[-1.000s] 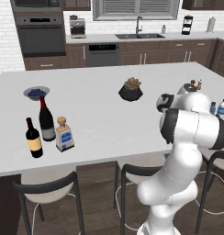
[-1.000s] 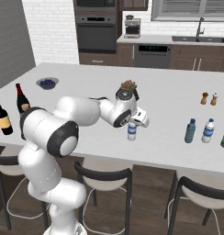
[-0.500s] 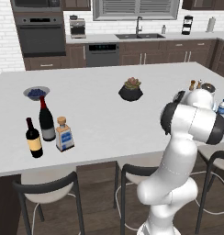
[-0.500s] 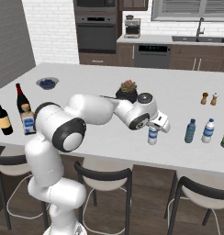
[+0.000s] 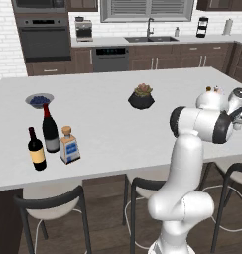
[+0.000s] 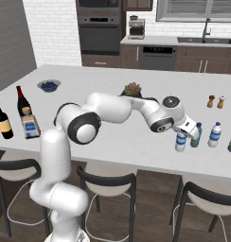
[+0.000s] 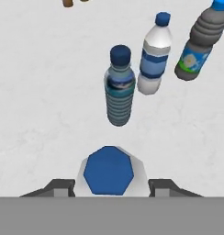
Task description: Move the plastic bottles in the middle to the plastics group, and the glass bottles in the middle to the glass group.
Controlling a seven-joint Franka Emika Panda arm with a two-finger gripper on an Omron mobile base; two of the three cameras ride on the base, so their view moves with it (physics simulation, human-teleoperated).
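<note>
The gripper is clamping a clear bottle and holding it upright near the right end of the counter, just beside the teal bottle, probably to join the plastics. The cork bottle is standing far left by the wine bottles.

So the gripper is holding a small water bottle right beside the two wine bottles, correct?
Not quite. The gripper does hold a small water bottle, but beside the other small bottles at the counter's right end, as the right base view shows. The wine bottles stand far off to the left.
</note>
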